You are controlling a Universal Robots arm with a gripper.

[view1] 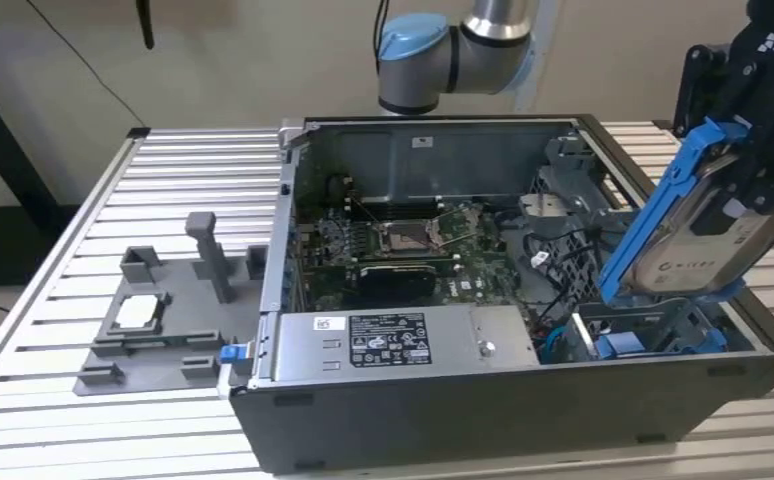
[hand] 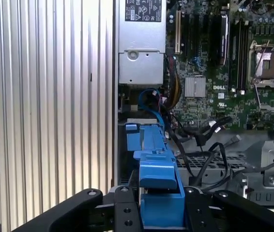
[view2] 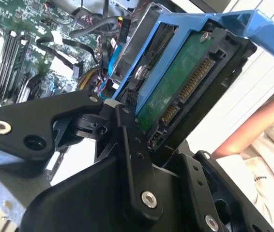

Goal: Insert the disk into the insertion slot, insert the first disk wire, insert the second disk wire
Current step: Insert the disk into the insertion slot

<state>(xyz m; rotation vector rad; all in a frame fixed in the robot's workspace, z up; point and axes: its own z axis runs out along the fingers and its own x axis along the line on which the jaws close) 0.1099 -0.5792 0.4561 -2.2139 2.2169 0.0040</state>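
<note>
Soft, even light filled the exterior view. The table (view1: pixel 40 330) slats shone pale, while the case (view1: pixel 494 420) interior sat dimmer and its front wall was darkest. In the second wrist view the table beyond the disk (view2: pixel 175 87) burned out to white. In the first wrist view the slats carried streaky glare, and the board (hand: pixel 209 63) was evenly lit.

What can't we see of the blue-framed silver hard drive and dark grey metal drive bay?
- Opening of the dark grey sheet-metal drive bay: partly behind the blue-framed silver hard drive, exterior view.
- Drive's face: partly covered by the black gripper, exterior view.
- Which black cables serve the drive: too tangled, first wrist view.
</note>
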